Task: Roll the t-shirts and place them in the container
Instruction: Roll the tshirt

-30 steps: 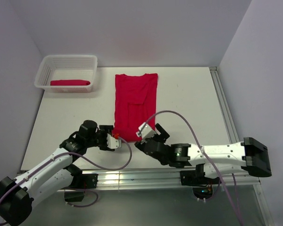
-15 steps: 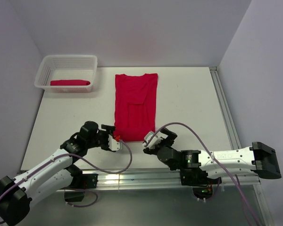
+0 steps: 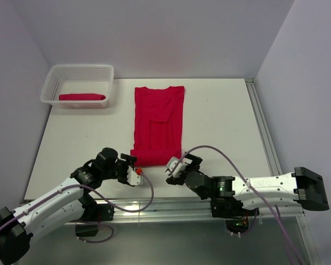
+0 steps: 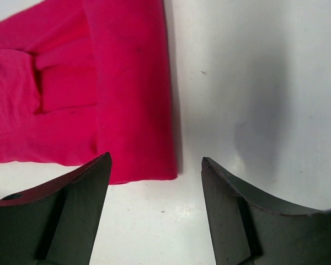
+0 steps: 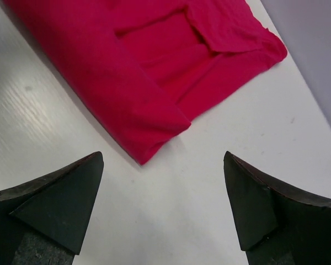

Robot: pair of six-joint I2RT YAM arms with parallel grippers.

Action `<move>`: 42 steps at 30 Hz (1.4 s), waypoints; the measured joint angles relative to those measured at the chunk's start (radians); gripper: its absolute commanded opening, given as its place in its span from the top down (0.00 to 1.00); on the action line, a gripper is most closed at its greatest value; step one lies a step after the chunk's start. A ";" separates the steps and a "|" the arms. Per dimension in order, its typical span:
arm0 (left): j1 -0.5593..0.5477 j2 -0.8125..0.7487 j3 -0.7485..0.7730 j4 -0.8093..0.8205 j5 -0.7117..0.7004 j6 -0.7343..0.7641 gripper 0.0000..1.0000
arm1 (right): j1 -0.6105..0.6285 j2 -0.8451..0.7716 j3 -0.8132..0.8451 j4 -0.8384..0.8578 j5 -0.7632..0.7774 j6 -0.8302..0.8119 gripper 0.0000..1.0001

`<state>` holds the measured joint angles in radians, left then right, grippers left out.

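Top external, left fingers, right fingers low, spread, at t-shirt's near corners

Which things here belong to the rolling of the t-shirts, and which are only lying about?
For the job:
- flat t-shirt
- bundled t-shirt
- left tool and right tool, both open at the flat t-shirt's near corners

Lying about:
- basket, holding the bundled t-shirt

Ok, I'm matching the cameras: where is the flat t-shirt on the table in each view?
Top external: t-shirt at picture centre.
Left wrist: t-shirt fills upper left, corner reaching mid-frame.
Right wrist: t-shirt across the top, corner pointing down.
Shared landmark: the white table beneath it.
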<state>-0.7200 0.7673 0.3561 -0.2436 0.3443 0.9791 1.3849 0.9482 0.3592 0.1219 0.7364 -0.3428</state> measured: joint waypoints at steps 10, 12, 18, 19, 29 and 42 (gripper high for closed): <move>0.014 0.127 0.012 -0.013 0.037 -0.084 0.30 | -0.157 -0.143 0.107 -0.114 -0.042 0.409 0.20; 0.053 0.156 0.050 -0.034 0.079 -0.106 0.30 | -0.240 -0.101 0.215 -0.201 -0.088 0.532 0.20; 0.239 0.201 0.200 -0.076 0.201 -0.148 0.29 | -0.411 0.039 0.328 -0.270 -0.365 0.816 0.16; 0.258 0.200 0.209 -0.077 0.213 -0.151 0.29 | -0.428 0.043 0.308 -0.266 -0.413 0.852 0.21; 0.300 0.264 0.267 -0.206 0.342 -0.147 0.30 | -0.584 0.060 0.119 -0.081 -0.825 1.073 0.95; 0.299 0.456 0.346 -0.106 0.357 -0.291 0.30 | -0.605 0.494 0.116 0.509 -1.117 1.285 1.00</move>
<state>-0.4206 1.2236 0.7021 -0.3500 0.7017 0.6884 0.7795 1.4418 0.4751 0.6312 -0.3805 0.9424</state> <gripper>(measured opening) 0.707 0.007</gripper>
